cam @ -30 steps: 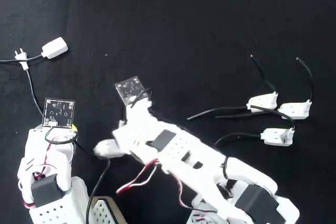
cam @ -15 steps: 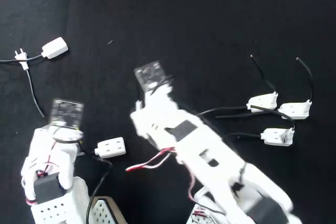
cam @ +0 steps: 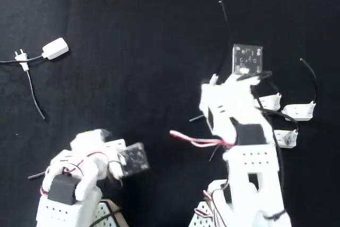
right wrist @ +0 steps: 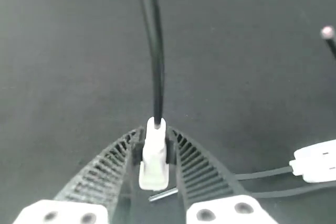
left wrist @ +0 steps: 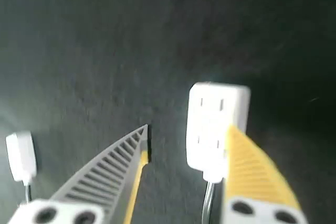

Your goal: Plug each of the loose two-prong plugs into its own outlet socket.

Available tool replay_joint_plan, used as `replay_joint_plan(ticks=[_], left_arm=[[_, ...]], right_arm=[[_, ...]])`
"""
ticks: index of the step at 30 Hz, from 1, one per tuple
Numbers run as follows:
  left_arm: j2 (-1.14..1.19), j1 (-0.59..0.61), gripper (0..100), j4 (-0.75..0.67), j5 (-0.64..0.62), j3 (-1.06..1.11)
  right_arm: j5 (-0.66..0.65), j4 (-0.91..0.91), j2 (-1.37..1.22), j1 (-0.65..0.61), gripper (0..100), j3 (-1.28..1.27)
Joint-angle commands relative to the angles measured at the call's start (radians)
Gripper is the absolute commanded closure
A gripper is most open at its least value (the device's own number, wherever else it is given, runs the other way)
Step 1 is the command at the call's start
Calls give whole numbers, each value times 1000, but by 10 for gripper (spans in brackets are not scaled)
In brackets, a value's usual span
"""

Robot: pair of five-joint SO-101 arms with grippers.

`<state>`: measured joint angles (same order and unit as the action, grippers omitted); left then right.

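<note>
The right end effector is clamped on a small white plug. The plug's long axis runs straight out from the wrist, and its black cord leads away above the table. The left end effector gapes beside a white outlet socket. Since a second ago, the right arm has swung rightward from the table's middle.

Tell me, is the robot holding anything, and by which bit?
Yes. The right gripper pinches a white plug by the sides of its body. The left gripper is open and holds nothing.
</note>
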<state>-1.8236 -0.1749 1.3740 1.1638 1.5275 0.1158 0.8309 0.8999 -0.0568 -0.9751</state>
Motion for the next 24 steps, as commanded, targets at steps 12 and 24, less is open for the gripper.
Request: replay_joint_plan(ticks=[12, 24], left_arm=[[106, -120, 709, -3, 54, -19], [890, -50, 711, -226, 48, -329]], right_arm=[[12, 6, -326, 18, 987, 229], [12, 6, -326, 17, 987, 226]])
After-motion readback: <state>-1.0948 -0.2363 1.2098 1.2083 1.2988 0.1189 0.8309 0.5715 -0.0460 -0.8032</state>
